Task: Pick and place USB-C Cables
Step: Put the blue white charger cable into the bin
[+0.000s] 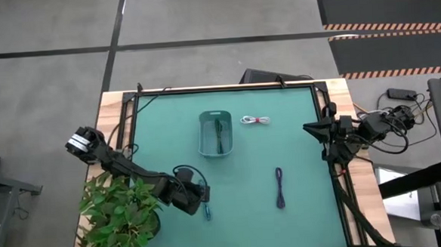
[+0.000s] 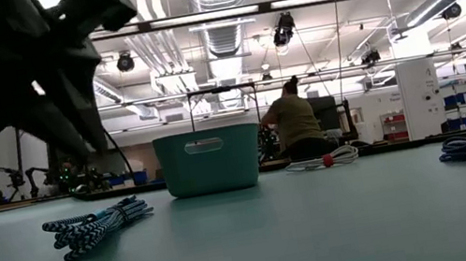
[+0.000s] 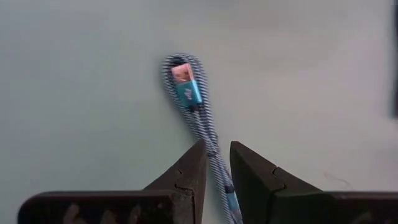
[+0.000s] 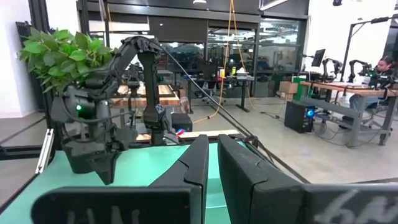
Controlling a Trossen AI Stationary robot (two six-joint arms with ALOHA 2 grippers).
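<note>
Blue cable (image 1: 207, 209) is lying on the worktop (image 1: 308, 210) directly under the left gripper (image 1: 203, 202), which is hovering low over it near the front edge. In the left wrist view the bundle (image 3: 198, 118) is running straight out between the two fingers (image 3: 189, 177), long axis in line with the way the gripper is pointing, connector end (image 3: 186, 87) farthest ahead. Fingers are sitting close on either side of the cord with a narrow gap, so the gripper is looking partly open, straddling the cable but not clamping it as far as I can judge. Low view is showing the bundle (image 2: 97, 226) flat on the mat, not lifted.

Bin (image 1: 216, 133) is lying beyond the gripper toward the back of the worktop, with the dark green cable (image 1: 219, 136) already inside. White cable with red tie (image 1: 255, 120) is sitting just beside the bin on its right. Purple cable (image 1: 280, 188) is lying well off to the left gripper's right, nearer the right arm.

Right gripper (image 1: 317, 129) is waiting at the right edge of the worktop, fingers (image 4: 202, 165) nearly together with a thin slit, holding nothing.

Left arm is clearly the nearer one for the blue cable; closing and lifting is likely what is coming.
</note>
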